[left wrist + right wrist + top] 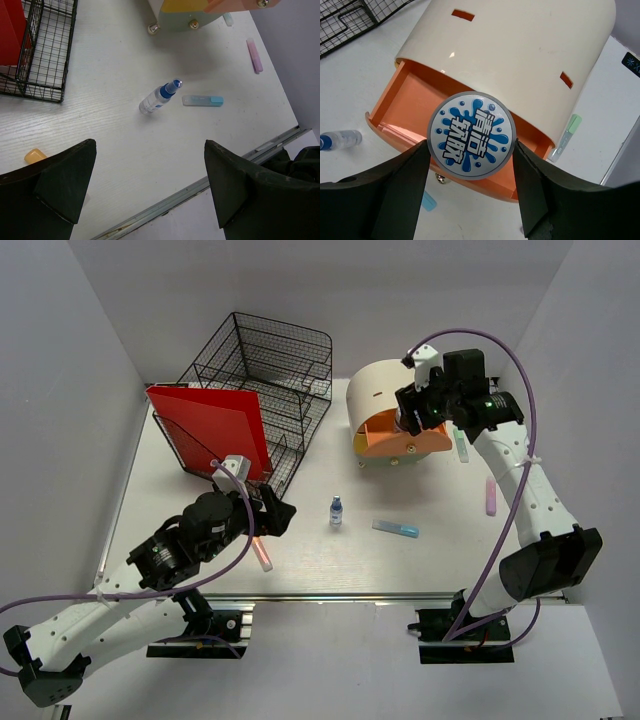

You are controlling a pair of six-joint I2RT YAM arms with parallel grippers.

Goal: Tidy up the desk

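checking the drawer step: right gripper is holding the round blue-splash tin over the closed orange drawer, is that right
Not quite. The right wrist view shows the orange drawer pulled open, not closed. The right gripper does hold the round blue-splash tin over it.

You have the desk [330, 560] before you: a large, flat, matte white rectangle, lying level. Silver metal lines its near edge.

Between the wire tray [265, 390] and the round drawer unit [380, 390] a lane of desk [325, 568] runs front to back, with only a standing bottle [336, 511] in it. Over the open orange drawer [405, 443], the right gripper [412, 418] and its round tin [471, 135] block entry.
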